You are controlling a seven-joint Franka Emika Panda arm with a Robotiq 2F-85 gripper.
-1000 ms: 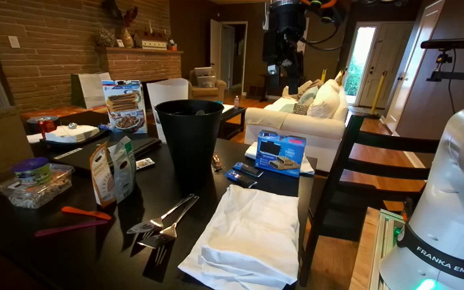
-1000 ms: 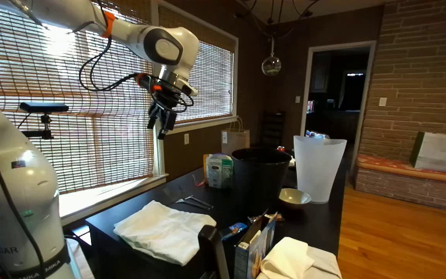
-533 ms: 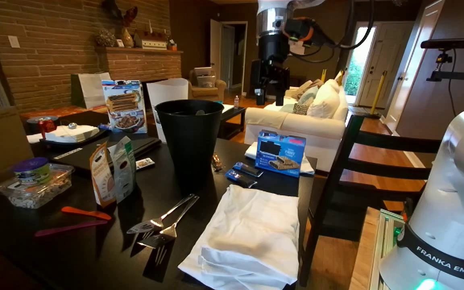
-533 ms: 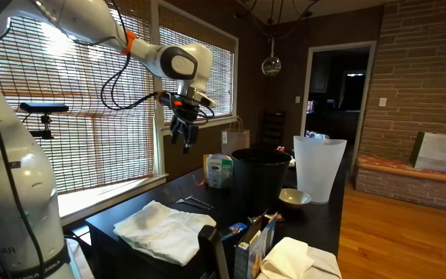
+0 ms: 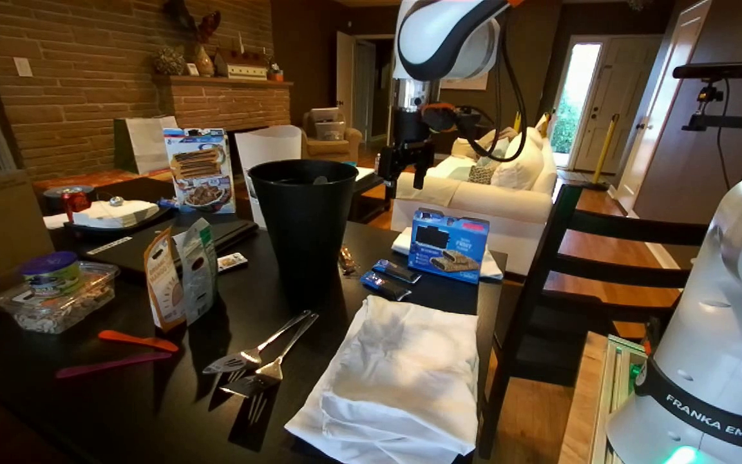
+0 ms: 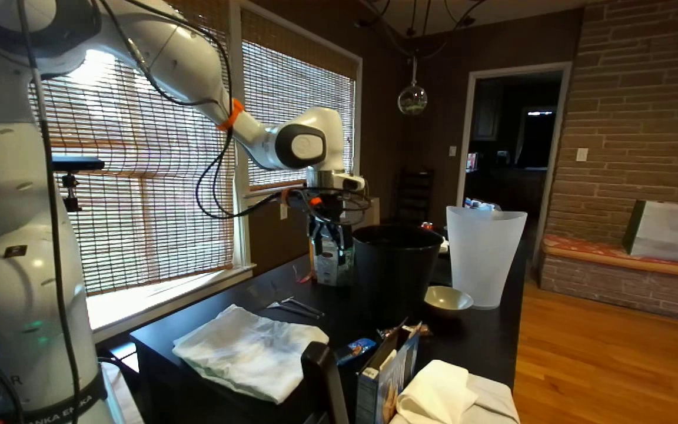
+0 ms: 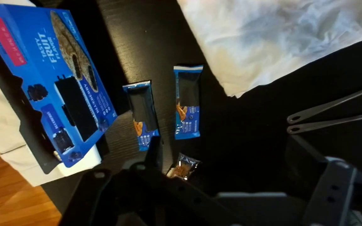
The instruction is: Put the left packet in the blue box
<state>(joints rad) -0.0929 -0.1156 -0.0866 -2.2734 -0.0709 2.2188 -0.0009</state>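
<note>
Two slim blue packets lie flat side by side on the dark table. In an exterior view, the left one (image 5: pixel 385 285) is nearer the white cloth and the right one (image 5: pixel 398 270) is nearer the blue box (image 5: pixel 448 248). In the wrist view their order is reversed: the packet by the cloth (image 7: pixel 187 102) is on the right, the packet by the box (image 7: pixel 142 114) on the left. The blue box (image 7: pixel 52 78) stands upright beside them. My gripper (image 5: pixel 404 182) is open and empty, well above the table, fingers (image 7: pixel 154 153) spread wide. One finger covers an end of the box-side packet.
A tall black bin (image 5: pixel 303 225) stands close by the packets. A folded white cloth (image 5: pixel 409 380) and metal utensils (image 5: pixel 274 361) lie nearby. A small clear wrapper (image 7: pixel 184 166), a bowl (image 6: pixel 448 299), a white bin (image 6: pixel 483 259) and a chair (image 6: pixel 322 383) are around.
My gripper has come down and moved out over the table: leftward and down in an exterior view, rightward and down in the opposite one. The packets and the box have not moved.
</note>
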